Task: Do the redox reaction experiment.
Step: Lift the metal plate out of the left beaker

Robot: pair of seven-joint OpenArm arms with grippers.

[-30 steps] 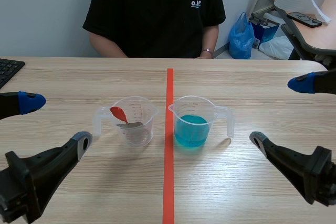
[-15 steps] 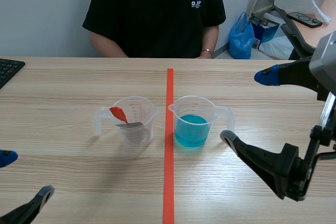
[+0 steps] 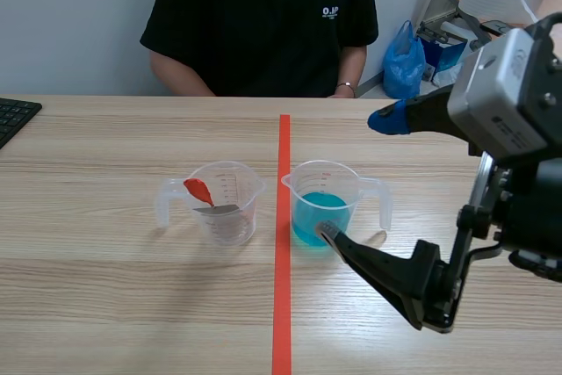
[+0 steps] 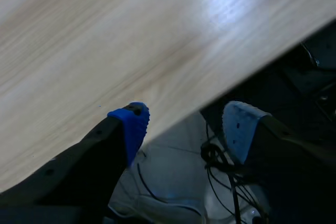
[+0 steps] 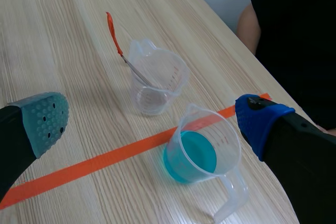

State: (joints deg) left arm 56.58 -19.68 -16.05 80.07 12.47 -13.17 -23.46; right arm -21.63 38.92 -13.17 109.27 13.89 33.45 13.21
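Moved: right arm has swung in from the side toward the middle, and its lower finger now shows in front of the blue cup (image 3: 320,208); left arm has dropped out of the scene view.
Edges: desk (image 3: 105,305) runs back to the person (image 3: 259,24) at its far edge; a keyboard (image 3: 13,116) sits at the far left corner. In the left wrist view the desk's edge cuts slantwise under the left tool (image 4: 184,127), with cables (image 4: 220,161) below it.
Room: bare wood on all sides of both cups. The left half is free of arms; the right arm crowds the near right.
Blue cup: upright, just right of the tape line (image 3: 282,305), part full of blue liquid; handle points right, spout toward the line.
Clear cup (image 3: 226,204): upright, just left of the line; handle points left, spout toward the line.
Spatula (image 3: 200,191): leans inside the clear cup, long axis tilted, red end up over the rim on the handle side, metal end down in the cup.
Right tool (image 3: 358,176): spread wide and holding nothing. It hangs above the blue cup, which lies between its fingers in the wrist view; contact cannot be told.
Left tool: partly closed and holding nothing, with one finger over the wood and the other past the edge.
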